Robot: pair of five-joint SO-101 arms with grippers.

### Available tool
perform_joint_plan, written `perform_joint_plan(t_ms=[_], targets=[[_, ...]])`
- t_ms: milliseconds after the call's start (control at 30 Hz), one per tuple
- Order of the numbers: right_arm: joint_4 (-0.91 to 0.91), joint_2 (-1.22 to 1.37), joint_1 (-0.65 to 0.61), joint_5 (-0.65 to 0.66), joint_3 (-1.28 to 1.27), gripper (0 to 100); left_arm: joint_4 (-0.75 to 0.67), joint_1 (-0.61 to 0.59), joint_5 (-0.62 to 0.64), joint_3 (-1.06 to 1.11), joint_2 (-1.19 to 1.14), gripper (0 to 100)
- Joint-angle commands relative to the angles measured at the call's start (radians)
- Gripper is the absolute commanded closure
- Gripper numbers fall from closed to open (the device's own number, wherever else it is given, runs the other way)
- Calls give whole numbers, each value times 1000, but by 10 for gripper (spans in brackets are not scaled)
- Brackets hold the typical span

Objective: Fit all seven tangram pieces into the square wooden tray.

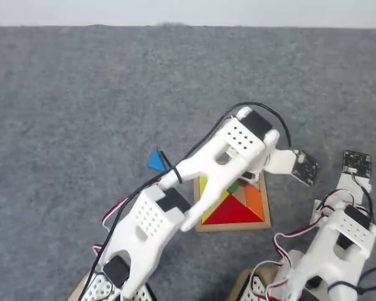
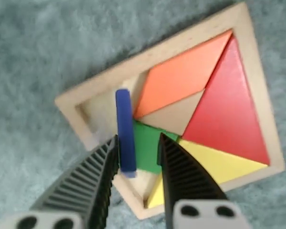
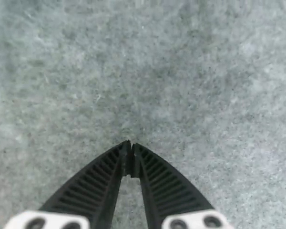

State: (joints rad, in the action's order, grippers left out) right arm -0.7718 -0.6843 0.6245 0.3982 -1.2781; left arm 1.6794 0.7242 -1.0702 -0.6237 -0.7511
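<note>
**Halfway seated, standing on edge**

A blue triangle (image 1: 156, 161) is lying on the tabletop (image 1: 62, 94), left of the left gripper (image 2: 138, 137). That gripper's jaws are standing spread around a blue piece (image 2: 125, 129), which is sitting on edge in the tray (image 2: 148, 61), probably to be tipped flat. The right gripper (image 3: 128, 148) is hanging pressed together over bare tabletop.

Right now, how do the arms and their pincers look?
The left arm and right arm are white plastic with black motor sections and rows of small holes. A black cable loops over the left arm; red and white wires run near its base. The left pincer and right pincer have black ribbed fingers.
</note>
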Motion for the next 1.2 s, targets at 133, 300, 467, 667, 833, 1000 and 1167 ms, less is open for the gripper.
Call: perform_joint_plan(t_ms=[133,300,467,667,833,1000,1167], targets=[[19,-4,1,9,8,991,29,61,-63,-19,-15,868],[19,-4,1,9,8,991,29,68,-66,-24,-60,869],[19,-4,1,9,8,991,35,100,-68,-24,-60,869],[19,-4,1,9,8,991,75,124,-43,-24,-58,870],[19,-4,1,9,8,991,75,126,-20,-16,6,870],[19,-2,1,9,8,991,75,86,48,-12,163,870],[19,-2,1,9,8,991,72,-46,256,27,302,870]])
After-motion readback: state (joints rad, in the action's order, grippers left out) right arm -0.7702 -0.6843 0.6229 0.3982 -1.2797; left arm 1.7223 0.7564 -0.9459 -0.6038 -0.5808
